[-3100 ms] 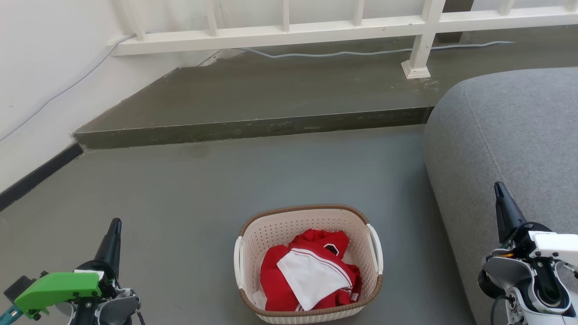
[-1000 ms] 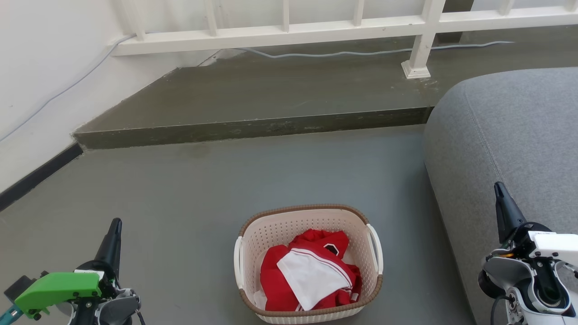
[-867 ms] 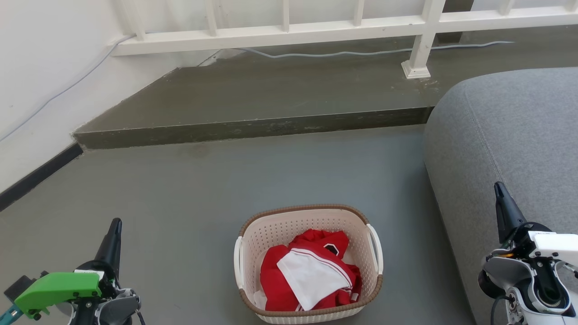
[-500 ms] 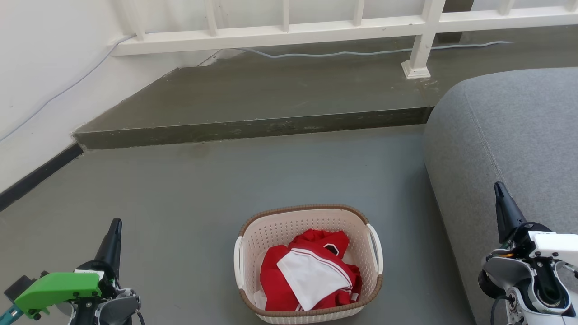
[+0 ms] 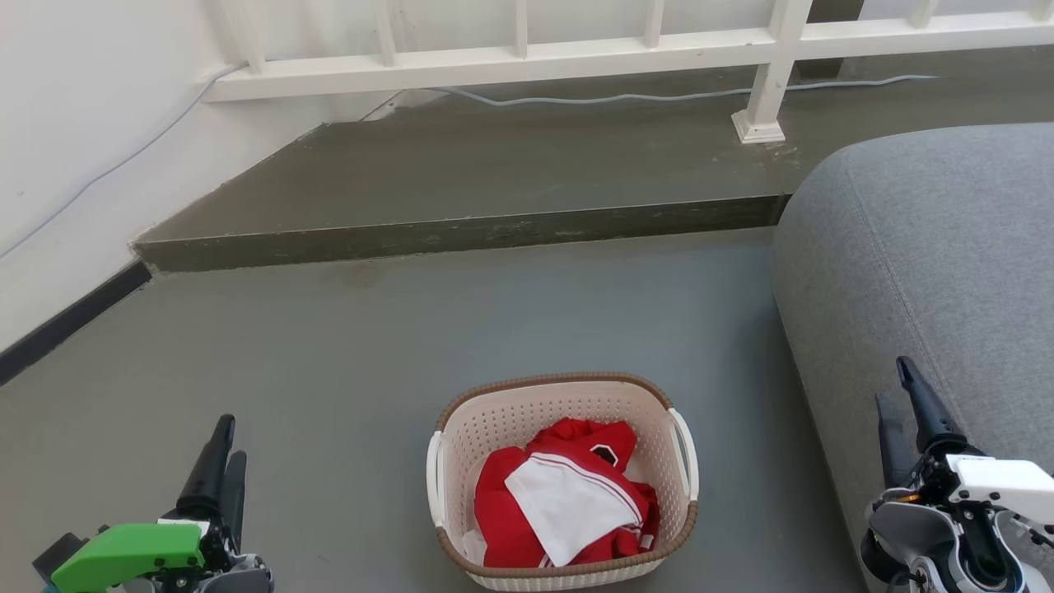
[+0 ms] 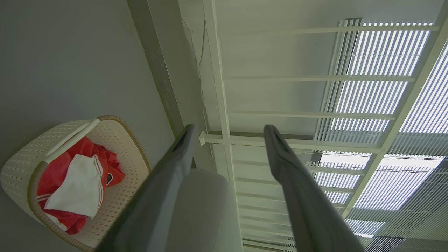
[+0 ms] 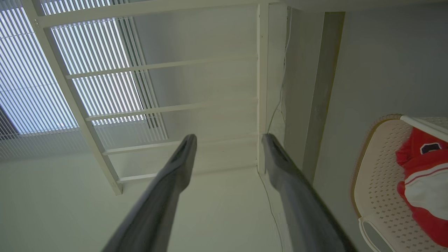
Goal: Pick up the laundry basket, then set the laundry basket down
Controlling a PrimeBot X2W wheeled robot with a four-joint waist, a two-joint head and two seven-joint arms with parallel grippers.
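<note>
The laundry basket [image 5: 527, 416] stands on the grey floor at the bottom centre of the head view. It is cream and perforated with a brown rim and white side handles, and it holds a red and white garment [image 5: 568, 502]. My left gripper [image 5: 229, 441] hovers to its left, open and holding nothing, well apart from it. My right gripper [image 5: 893, 383] is to its right in front of the sofa, also open and holding nothing. The left wrist view has the basket [image 6: 21, 168] at lower left beside the open gripper [image 6: 230, 128]. The right wrist view has the basket [image 7: 374, 175] at the right edge beside the open gripper [image 7: 228, 137].
A grey sofa [image 5: 930, 247] fills the right side, close to the basket and my right arm. A raised concrete step [image 5: 461, 231] crosses behind, with a white railing [image 5: 576, 53] and a cable on it. A white wall [image 5: 74, 148] runs along the left. Bare floor lies ahead of the basket.
Both grippers have opened, each now showing two spread fingers, and both sit slightly lower in the head view. The basket has not moved.
</note>
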